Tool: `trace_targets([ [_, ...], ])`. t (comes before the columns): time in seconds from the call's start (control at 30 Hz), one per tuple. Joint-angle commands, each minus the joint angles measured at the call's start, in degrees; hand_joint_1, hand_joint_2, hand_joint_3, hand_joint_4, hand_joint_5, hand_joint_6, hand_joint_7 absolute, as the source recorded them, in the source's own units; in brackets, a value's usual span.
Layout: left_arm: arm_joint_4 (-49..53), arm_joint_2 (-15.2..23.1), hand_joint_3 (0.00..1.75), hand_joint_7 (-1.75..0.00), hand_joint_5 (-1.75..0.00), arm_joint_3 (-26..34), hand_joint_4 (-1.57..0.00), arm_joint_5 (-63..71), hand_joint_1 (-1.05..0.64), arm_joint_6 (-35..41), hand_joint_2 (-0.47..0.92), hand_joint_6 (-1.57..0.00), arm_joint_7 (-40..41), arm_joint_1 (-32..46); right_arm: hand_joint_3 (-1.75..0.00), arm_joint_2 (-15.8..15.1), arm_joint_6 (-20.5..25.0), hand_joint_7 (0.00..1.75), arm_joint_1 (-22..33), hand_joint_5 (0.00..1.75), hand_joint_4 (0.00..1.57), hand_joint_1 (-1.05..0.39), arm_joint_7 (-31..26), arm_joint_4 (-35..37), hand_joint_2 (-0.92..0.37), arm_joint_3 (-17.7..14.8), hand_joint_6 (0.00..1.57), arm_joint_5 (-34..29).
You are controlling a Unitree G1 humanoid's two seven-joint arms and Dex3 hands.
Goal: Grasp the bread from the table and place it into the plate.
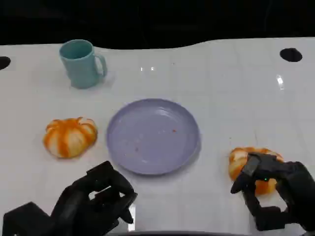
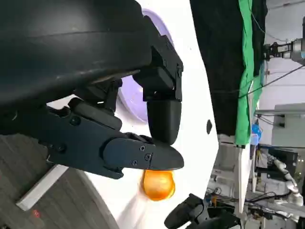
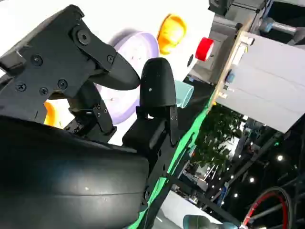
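Desk (image 1: 236, 88): white, glossy surface; carries all items listed below. A dark round hole near its far right corner, another at its far left edge.

Plate (image 1: 153, 136): lilac, round, shallow; sits at the middle of the desk, a few small crumbs or specks on its floor, no bread on it.

Left hand (image 1: 96, 201): black, at the near edge of the desk toward the left, just near of the plate's near left rim. Fingers (image 2: 162, 114) curled inward, nothing held between them.

Right hand (image 1: 275, 189): black, at the near right of the desk. Fingers (image 1: 252, 169) hanging over the near side of one bread, nothing held between them.

Mug (image 1: 81, 63): teal, upright, handle turned toward the right edge; stands toward the far left corner, well apart from the plate.

Bread, left (image 1: 70, 136): orange and white, rounded, lobed; lies on the desk beside the plate's left rim, untouched, apart from the left hand.

Bread, right (image 1: 246, 160): same colouring; lies on the desk near the right of the plate toward the near edge, partly covered by the right hand.
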Motion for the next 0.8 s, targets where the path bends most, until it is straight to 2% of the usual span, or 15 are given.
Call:
trace_targets([
  [0.03,0.05,0.27,0.22,-1.58,-1.75,0.25,-0.7,-0.01,-0.62,-0.44,0.92,-0.6,0.3,-0.08,-1.46,-0.06,-0.29,1.31,0.07,1.73,0.9,-0.03,-0.23,0.12,-0.32,-0.65,0.86,0.14],
  [0.63,0.46,0.14,0.23,-1.6,-1.75,0.34,-0.71,0.01,-0.62,-0.42,0.92,-0.59,0.27,-0.37,-1.44,-0.26,-0.61,1.29,-0.17,1.72,0.88,-0.01,-0.17,0.3,-0.34,-0.58,0.84,-0.14],
  [0.8,0.64,0.12,0.22,-1.6,-1.75,0.32,-0.72,0.07,-0.62,-0.65,0.92,-0.59,0.22,-0.45,-1.15,-0.4,1.6,1.03,0.06,1.38,0.77,-0.02,0.08,-1.9,-0.46,-0.54,0.75,0.35],
])
